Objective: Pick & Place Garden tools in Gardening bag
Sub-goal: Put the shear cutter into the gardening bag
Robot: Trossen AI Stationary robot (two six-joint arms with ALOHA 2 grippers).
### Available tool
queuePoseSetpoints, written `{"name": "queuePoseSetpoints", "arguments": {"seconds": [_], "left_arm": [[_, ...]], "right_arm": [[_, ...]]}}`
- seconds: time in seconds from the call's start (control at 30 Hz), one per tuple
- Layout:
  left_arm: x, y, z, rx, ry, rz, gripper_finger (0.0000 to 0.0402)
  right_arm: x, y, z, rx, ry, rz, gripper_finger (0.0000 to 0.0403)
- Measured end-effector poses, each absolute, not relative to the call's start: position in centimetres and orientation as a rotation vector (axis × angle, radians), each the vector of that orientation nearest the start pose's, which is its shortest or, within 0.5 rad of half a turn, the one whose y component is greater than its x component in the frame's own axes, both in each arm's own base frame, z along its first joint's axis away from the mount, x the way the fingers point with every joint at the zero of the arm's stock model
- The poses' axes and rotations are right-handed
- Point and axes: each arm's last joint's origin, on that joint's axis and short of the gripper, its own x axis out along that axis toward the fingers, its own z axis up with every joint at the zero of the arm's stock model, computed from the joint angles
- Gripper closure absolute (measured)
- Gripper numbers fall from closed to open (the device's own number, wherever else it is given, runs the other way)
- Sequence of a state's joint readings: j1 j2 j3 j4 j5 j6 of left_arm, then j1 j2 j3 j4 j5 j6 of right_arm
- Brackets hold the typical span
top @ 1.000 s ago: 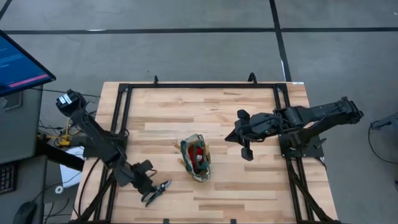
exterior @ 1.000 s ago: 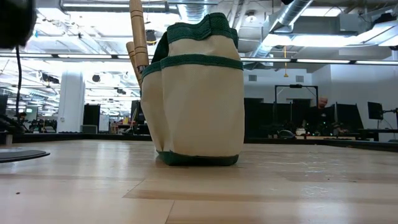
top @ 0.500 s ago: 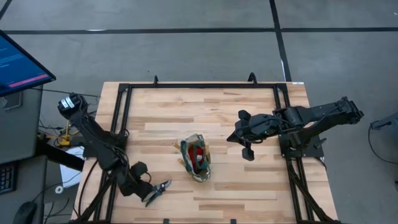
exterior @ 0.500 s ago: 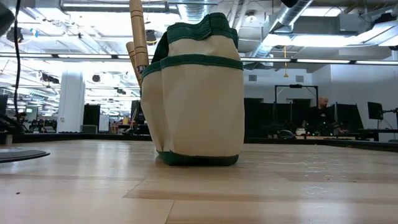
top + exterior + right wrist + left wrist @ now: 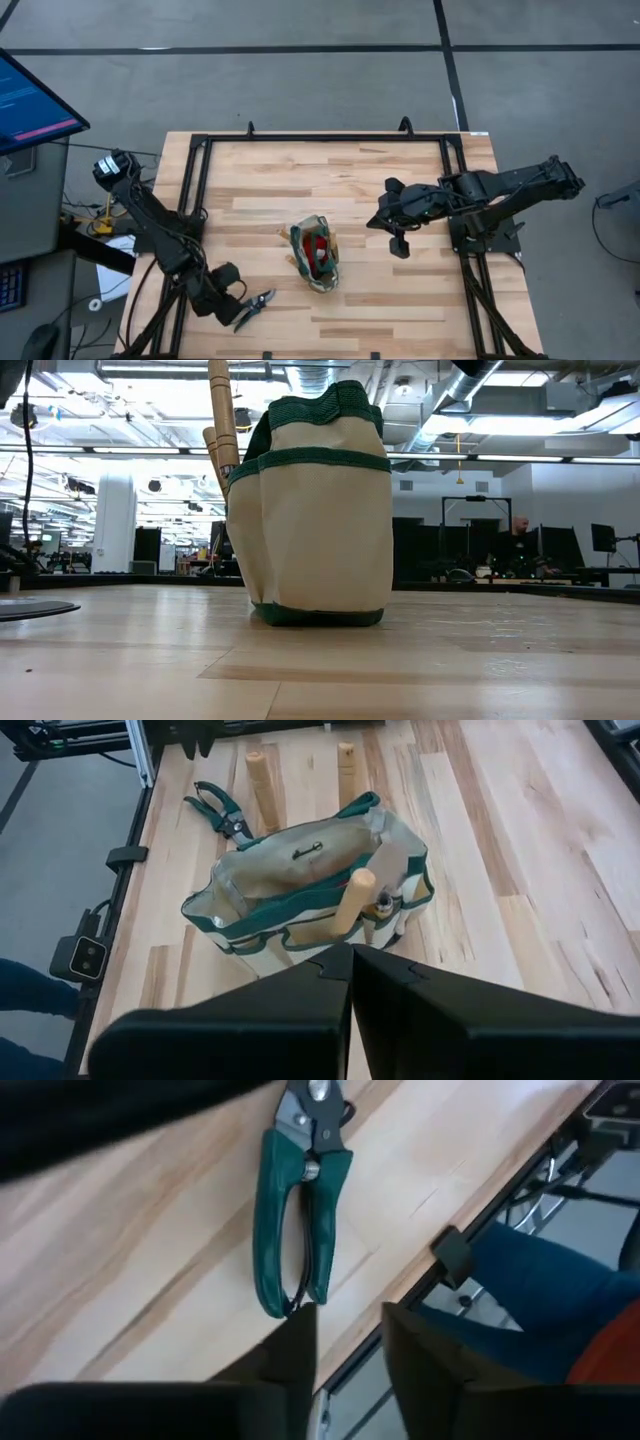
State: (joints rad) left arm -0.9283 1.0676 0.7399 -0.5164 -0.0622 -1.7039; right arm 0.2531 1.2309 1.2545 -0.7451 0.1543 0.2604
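1. Pruning shears (image 5: pixel 297 1220), green-handled and shut, were noted lying flat on the table (image 5: pixel 400 300) near its front-left corner, the last tool seen outside the bag.
2. The gardening bag (image 5: pixel 316 256) was found upright near the table's middle; wooden handles (image 5: pixel 347 901) stood in its pockets and a red item (image 5: pixel 318 246) lay inside.
3. The left gripper (image 5: pixel 348 1342) was held low just behind the shears' handle ends, fingers parted with a gap between them, gripping nothing. This placement was judged an approach for a grasp along the handles.
4. The right gripper (image 5: pixel 351 965) was seen hovering right of the bag, facing it, fingers pressed together and empty; it was judged to be waiting.
5. The shears were close to the table's edge and the black frame rail (image 5: pixel 452 1252); little room was left on that side.
6. Bare table lay between shears and bag, so the carry path was judged free.
7. The bag's opening was crowded by handles; a snag on entry was thought possible.
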Motion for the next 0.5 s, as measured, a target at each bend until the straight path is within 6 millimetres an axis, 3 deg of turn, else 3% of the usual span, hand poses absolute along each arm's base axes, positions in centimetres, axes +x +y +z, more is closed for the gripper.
{"name": "queuePoseSetpoints", "arguments": {"seconds": [0.23,0.37,0.5], "left_arm": [[12.9,-16.86,24.44,-1.099,1.129,-0.025,0.0213],[13.2,-16.81,24.52,-1.069,1.086,-0.043,0.0193],[13.29,-16.78,24.53,-1.111,1.17,-0.067,0.0186]], "right_arm": [[24.11,5.69,35.42,0.092,0.716,0.002,0.0403],[24.19,5.36,35.42,0.079,0.715,-0.005,0.0403],[24.24,5.13,35.42,0.086,0.715,-0.016,0.0403]]}}
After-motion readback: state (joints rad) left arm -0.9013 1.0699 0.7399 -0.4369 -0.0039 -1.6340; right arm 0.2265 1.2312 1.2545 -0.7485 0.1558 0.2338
